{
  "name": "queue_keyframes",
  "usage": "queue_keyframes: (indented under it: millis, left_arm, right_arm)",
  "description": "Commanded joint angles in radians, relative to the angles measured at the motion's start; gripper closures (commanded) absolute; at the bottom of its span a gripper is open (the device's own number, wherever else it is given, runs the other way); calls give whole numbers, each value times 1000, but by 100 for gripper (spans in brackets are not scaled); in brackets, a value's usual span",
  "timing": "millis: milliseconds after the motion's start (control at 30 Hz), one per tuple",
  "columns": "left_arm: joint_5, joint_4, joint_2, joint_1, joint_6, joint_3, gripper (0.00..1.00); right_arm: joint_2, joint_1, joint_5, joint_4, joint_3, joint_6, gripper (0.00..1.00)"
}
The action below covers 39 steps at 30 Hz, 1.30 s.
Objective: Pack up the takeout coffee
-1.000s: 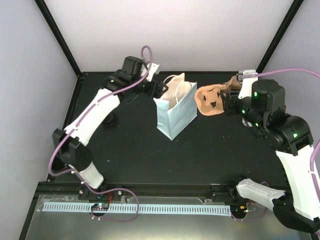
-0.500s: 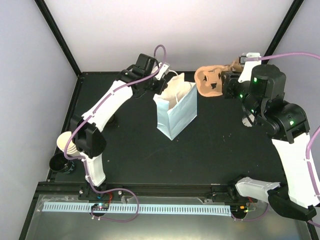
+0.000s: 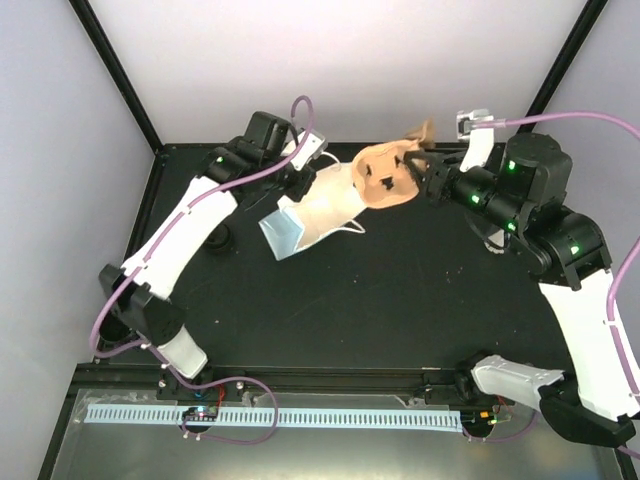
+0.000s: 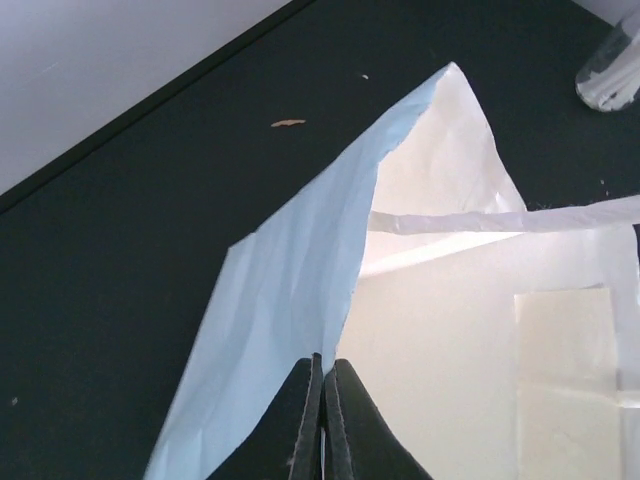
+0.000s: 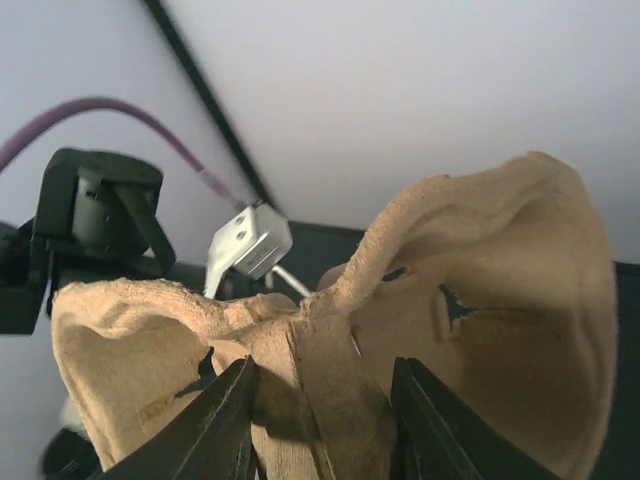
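Note:
The brown moulded-pulp cup carrier (image 3: 383, 180) hangs in the air at the back of the table, just right of the bag's mouth. My right gripper (image 3: 420, 180) is shut on it; in the right wrist view the fingers clamp the carrier's (image 5: 500, 260) central ridge, right gripper (image 5: 322, 370). The light-blue paper bag (image 3: 285, 228) lies tipped toward the left, its white inside (image 3: 325, 205) facing up and right. My left gripper (image 3: 303, 180) is shut on the bag's rim. In the left wrist view the left gripper (image 4: 323, 362) pinches the edge between blue outside (image 4: 270, 310) and white inside (image 4: 450, 360).
A clear glass (image 4: 610, 72) stands on the black table beyond the bag, mostly behind my right arm in the top view. A white bag handle (image 4: 500, 220) stretches across the bag's mouth. Black frame posts (image 3: 115, 75) rise at the back corners before pale walls.
My left gripper closed on the bag's rim and the upright bag tipped over to the left. The right gripper carried the carrier up and left, to beside the bag's mouth.

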Motion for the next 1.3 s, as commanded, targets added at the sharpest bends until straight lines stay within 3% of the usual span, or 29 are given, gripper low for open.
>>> queue_keyframes:
  millis: [0, 200, 300, 500, 700, 933, 1133, 1267]
  left_arm:
    - [-67, -13, -122, -13, 37, -106, 98]
    - [25, 119, -267, -21, 9, -324, 98]
    - [70, 162, -302, -22, -15, -389, 98]
    - [131, 138, -314, -22, -43, -397, 98]
    - [118, 113, -319, -22, -53, -385, 98]
    - [116, 122, -348, -22, -47, -372, 99]
    - [97, 123, -388, -22, -35, -363, 98]
    - [97, 118, -393, -22, -34, -357, 98]
  right_arm:
    - [-39, 0, -323, 147, -121, 104, 61]
    - [-71, 1, -666, 458, -382, 322, 62]
    - [-74, 5, -759, 581, -484, 402, 62]
    - [-77, 14, -781, 626, -580, 414, 62]
    - [-90, 14, -749, 609, -551, 379, 63]
    - [-76, 14, -784, 757, -588, 464, 66]
    - [-96, 14, -703, 772, -561, 469, 65]
    - [-61, 13, -762, 839, -595, 532, 66]
